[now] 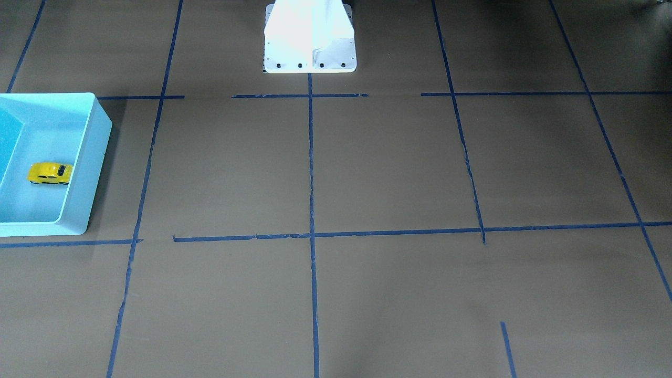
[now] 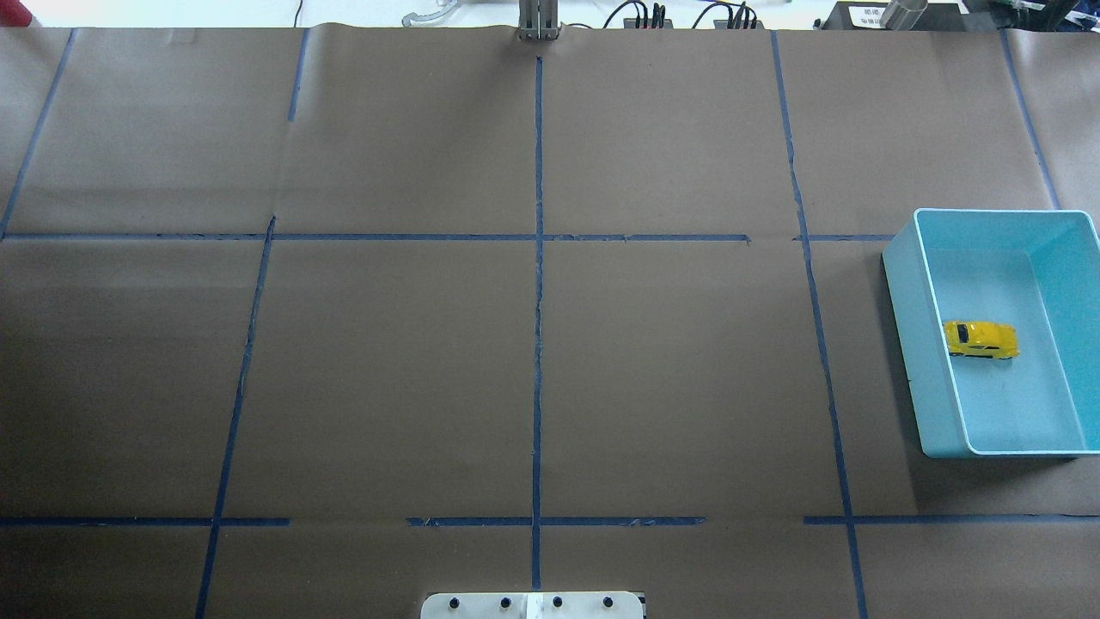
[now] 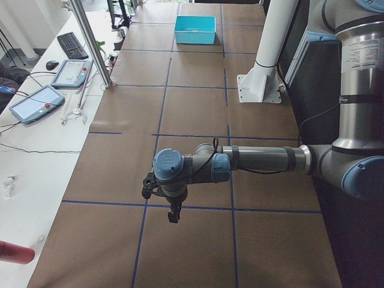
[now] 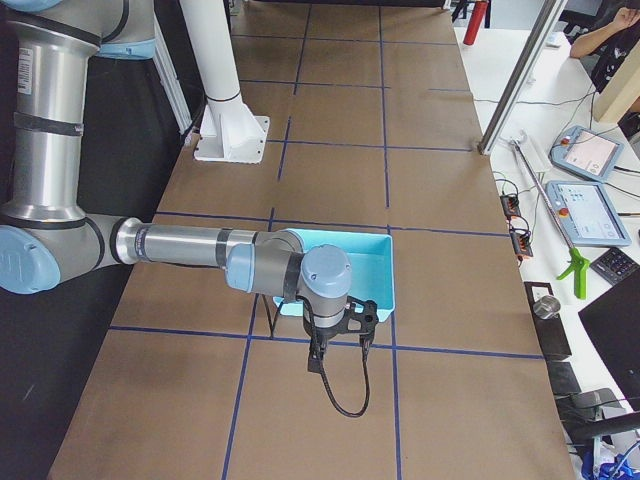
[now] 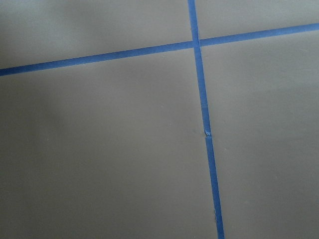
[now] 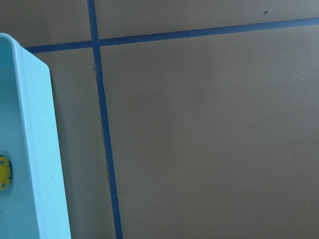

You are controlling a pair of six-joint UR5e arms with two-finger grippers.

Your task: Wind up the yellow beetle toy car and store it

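Brown paper covers the worktop (image 2: 387, 378), marked into a grid by blue tape lines (image 2: 538, 344). On the white side bench (image 3: 36, 150) beside it lie a black keyboard (image 3: 72, 45), a mouse (image 3: 52, 65), one teach pendant (image 3: 71, 73) and a second pendant (image 3: 35, 103), near a slanting aluminium post (image 3: 90, 42). Dark cables (image 2: 640, 13) show past the far edge.

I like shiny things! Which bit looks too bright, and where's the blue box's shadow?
Front-facing view: the white robot base glares. Overhead view: the light blue plastic bin casts a shadow leftward on the brown paper table; the tiny yellow beetle toy car looks sharp.
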